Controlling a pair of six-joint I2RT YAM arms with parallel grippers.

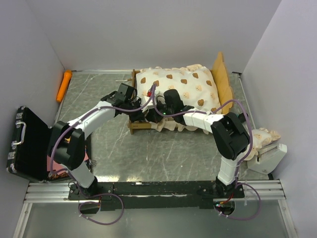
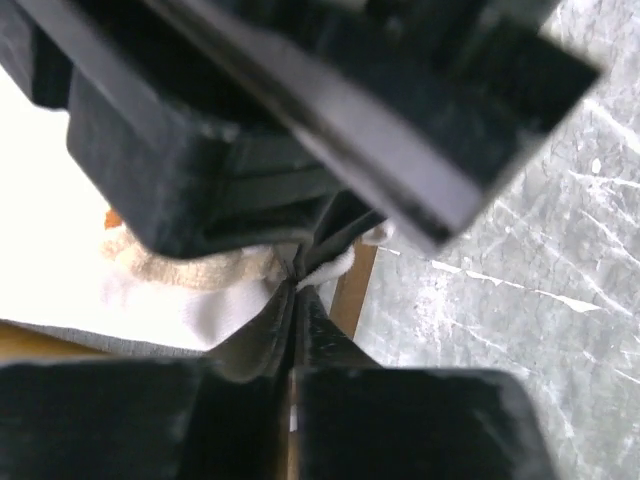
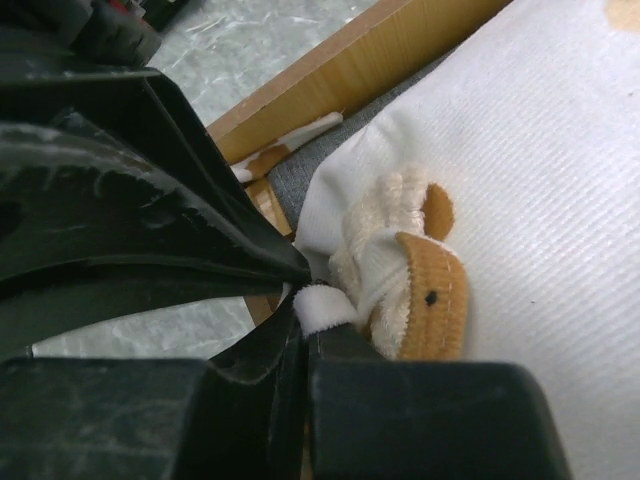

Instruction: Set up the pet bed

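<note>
Your left gripper [image 2: 297, 285] has its fingers pressed together on a sliver of white cloth from the mattress [image 1: 178, 87], at the foot end of the bed [image 1: 132, 125]. Its own black body blocks most of the wrist view, and the cloth at the left of that view is bleached out. Your right gripper [image 3: 305, 308] pinches a white fold at the mattress's edge, on the bed's near side. From above, both sets of fingertips are hidden under the wrists, and the right arm covers part of the near rail. The bed stands at the middle of the table's [image 1: 148, 153] far edge, its headboard [image 1: 224, 79] toward the right edge. The pillow [image 1: 266, 136] lies at the right edge, partly behind the right arm. A black case [image 1: 27, 144] at the left edge is partly behind the left arm's elbow.
</note>
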